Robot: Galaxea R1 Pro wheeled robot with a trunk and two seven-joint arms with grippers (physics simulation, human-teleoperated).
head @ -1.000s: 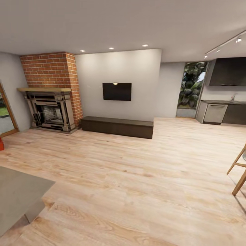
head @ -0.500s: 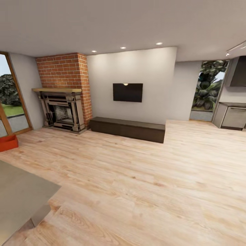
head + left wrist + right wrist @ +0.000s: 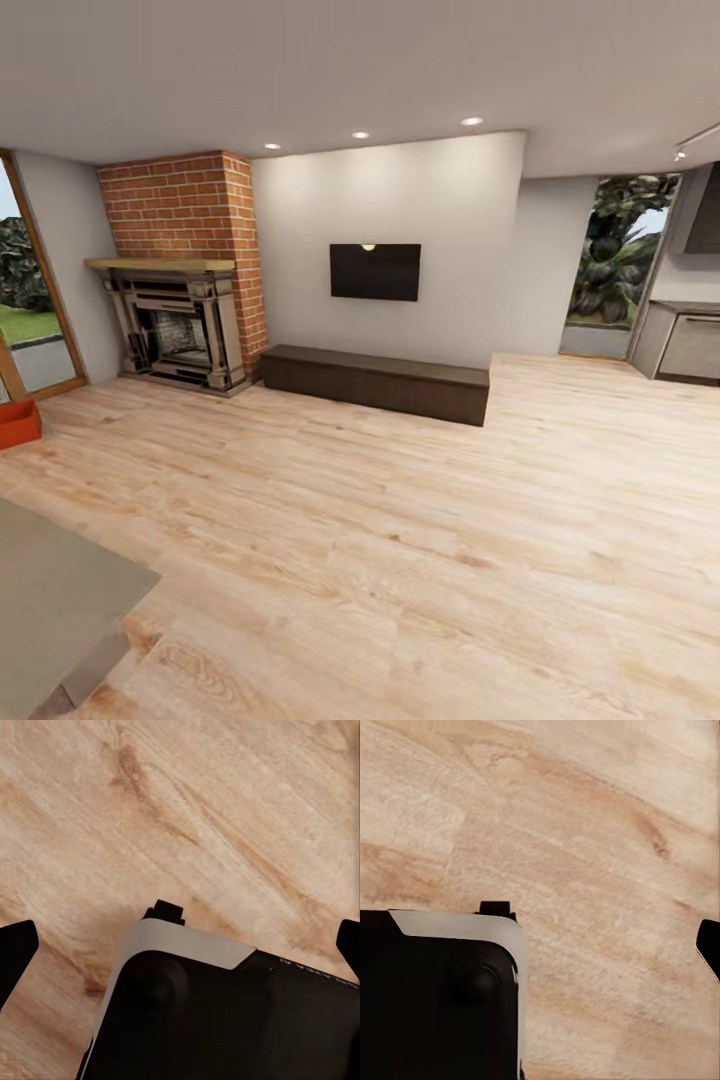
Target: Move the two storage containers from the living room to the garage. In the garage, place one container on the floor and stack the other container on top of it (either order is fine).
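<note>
Fingers of the left gripper (image 3: 180, 945) show as two dark tips (image 3: 15, 952) at opposite edges of the left wrist view, spread wide apart with nothing between them but light wood-plank flooring (image 3: 225, 817) and the robot's dark, white-edged base (image 3: 225, 1020). Of the right gripper, one dark fingertip (image 3: 711, 949) shows at the edge of its wrist view, so I cannot tell how its fingers stand; below it lie the same planks and another corner of the base.

From the head view, the living room opens ahead: plank floor (image 3: 400, 540) running to a white wall with a black television (image 3: 375, 271) above a long, low dark cabinet (image 3: 375, 383). Beside it rises a red brick chimney (image 3: 185, 215) over a stone fireplace (image 3: 180, 335) with a wooden mantel. A wood-framed glass garden door (image 3: 25, 300) stands at far left, and a window with foliage (image 3: 615, 265) and grey kitchen units (image 3: 685, 345) at far right.

A grey slab-like surface (image 3: 50, 590) juts into the near left corner.

One orange-red storage container (image 3: 18, 424) sits on the planks by the garden door, cut off by the picture's left edge; its inside cannot be seen.
</note>
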